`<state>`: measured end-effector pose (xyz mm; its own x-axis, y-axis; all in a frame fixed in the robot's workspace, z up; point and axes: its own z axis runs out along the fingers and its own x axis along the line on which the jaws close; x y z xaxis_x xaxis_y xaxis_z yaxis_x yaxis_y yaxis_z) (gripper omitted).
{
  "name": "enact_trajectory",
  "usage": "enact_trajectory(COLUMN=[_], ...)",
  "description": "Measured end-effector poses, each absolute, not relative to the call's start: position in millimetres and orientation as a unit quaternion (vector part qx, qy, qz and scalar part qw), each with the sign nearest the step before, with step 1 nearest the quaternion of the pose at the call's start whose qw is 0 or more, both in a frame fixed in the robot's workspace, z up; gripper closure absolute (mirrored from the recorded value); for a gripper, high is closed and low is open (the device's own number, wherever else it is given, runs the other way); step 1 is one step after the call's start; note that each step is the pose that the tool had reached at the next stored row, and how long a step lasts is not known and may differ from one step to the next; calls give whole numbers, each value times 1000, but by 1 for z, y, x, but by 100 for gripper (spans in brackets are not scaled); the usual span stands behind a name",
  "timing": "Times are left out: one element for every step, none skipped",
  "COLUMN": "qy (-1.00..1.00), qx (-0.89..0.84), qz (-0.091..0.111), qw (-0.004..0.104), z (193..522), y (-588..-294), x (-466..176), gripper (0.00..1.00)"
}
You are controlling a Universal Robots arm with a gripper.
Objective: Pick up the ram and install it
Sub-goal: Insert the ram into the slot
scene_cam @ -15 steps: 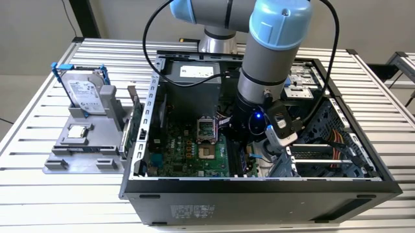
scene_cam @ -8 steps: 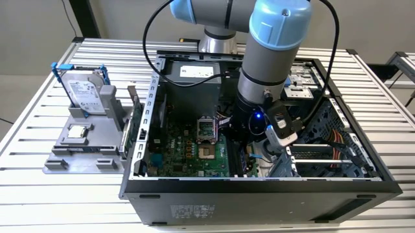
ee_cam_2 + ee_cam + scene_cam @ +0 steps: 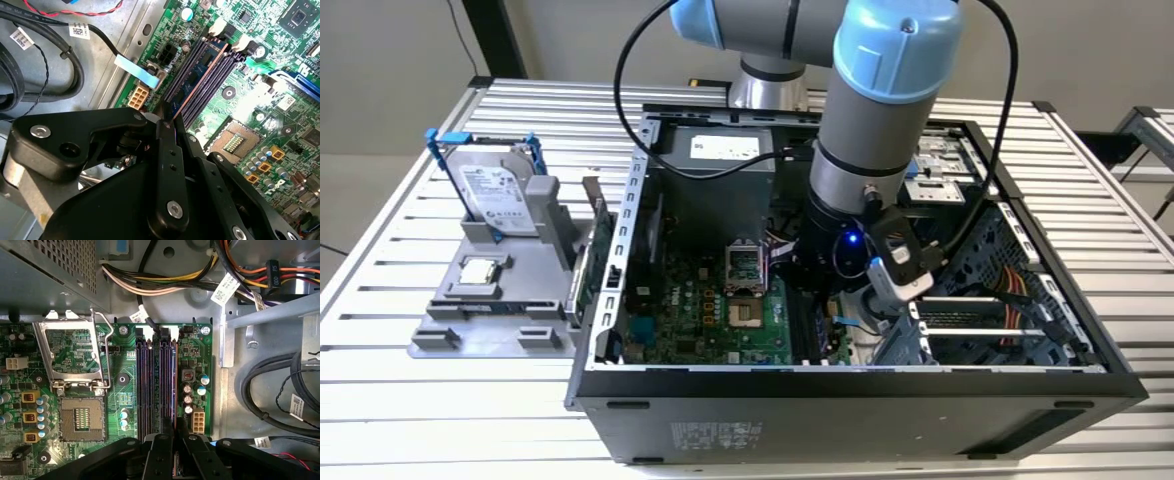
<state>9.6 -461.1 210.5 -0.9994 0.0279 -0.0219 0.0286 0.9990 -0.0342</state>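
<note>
Gripper (image 3: pixel 167 125) clamped on ram (image 3: pixel 200 80), its lower edge hidden between motherboard slots (image 3: pixel 156 385).

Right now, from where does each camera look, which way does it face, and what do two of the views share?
Exterior view: off the arm, above the table, looking down into the open computer case; the robot arm reaches inside.
First wrist view: on the arm, facing down at the motherboard, memory slots and open processor socket; the gripper shows.
Second wrist view: on the arm, looking obliquely along the memory slots, where the ram stands edge-on; the gripper's black linkage shows.
Shared: both wrist views show the slots, socket and gripper.
</note>
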Motion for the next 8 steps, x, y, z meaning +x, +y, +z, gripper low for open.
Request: enact_trajectory(qy=[1000, 1000, 1000, 1000, 1000, 1000, 1000, 1000], qx=[13, 13, 12, 12, 12, 11, 11, 11], qz=[-17, -17, -17, -17, -17, -17, -17, -17], qw=[11, 11, 11, 11, 11, 11, 11, 11], z=[210, 210, 210, 210, 210, 209, 209, 209], y=[-461, -461, -461, -461, -461, -461, -461, -461], x=[10, 10, 10, 10, 10, 10, 10, 10], gripper=[100, 100, 100, 100, 100, 100, 100, 100])
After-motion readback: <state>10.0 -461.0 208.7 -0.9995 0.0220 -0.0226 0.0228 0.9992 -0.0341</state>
